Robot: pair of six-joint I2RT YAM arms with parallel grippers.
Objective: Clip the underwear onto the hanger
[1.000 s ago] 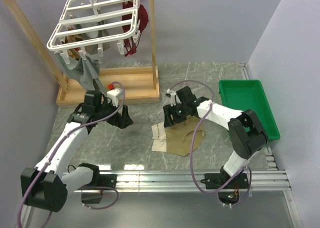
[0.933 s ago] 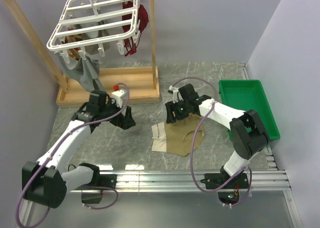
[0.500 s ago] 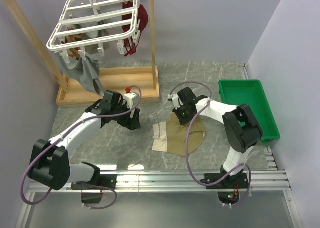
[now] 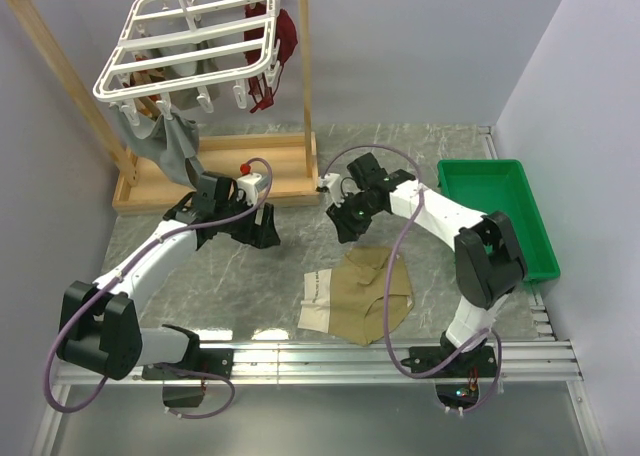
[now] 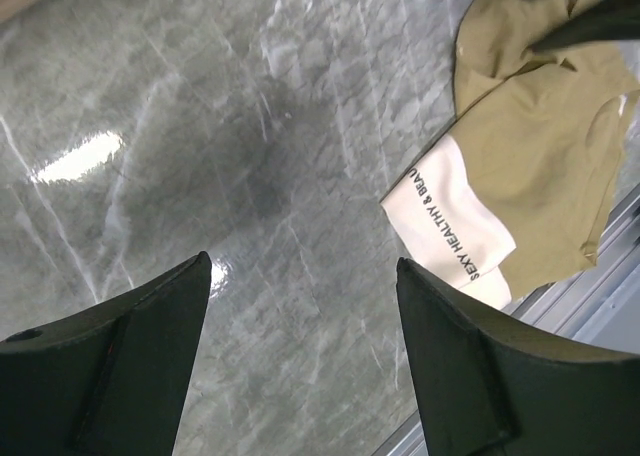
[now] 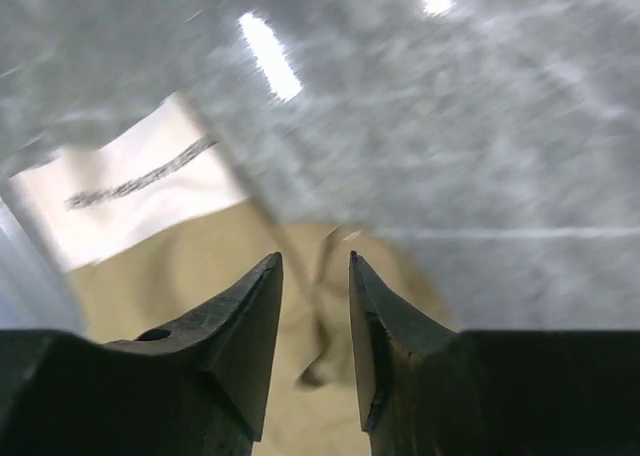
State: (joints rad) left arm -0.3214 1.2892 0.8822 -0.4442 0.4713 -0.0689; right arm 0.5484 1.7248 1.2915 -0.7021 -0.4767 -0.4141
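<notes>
The tan underwear [image 4: 360, 296] lies crumpled on the marble table, its white lettered waistband at its left. It also shows in the left wrist view [image 5: 540, 166] and, blurred, in the right wrist view [image 6: 200, 276]. My right gripper [image 4: 342, 226] hovers just behind the underwear. Its jaws [image 6: 315, 261] stand a narrow gap apart with nothing between them. My left gripper [image 4: 262, 238] is wide open and empty [image 5: 300, 266] over bare table to the left of the cloth. The white grid hanger [image 4: 190, 51] hangs at the back left.
The wooden frame stand [image 4: 215, 171] carries the hanger. A grey garment [image 4: 165, 146] and a dark red garment [image 4: 280, 36] hang from the hanger's clips. A green tray [image 4: 495, 216] sits at the right. A metal rail [image 4: 400, 356] runs along the near edge.
The underwear has shifted toward the near edge and bunched differently. My right gripper, on the cloth half a second ago, has lifted off it. My left gripper has moved right, nearer the cloth.
</notes>
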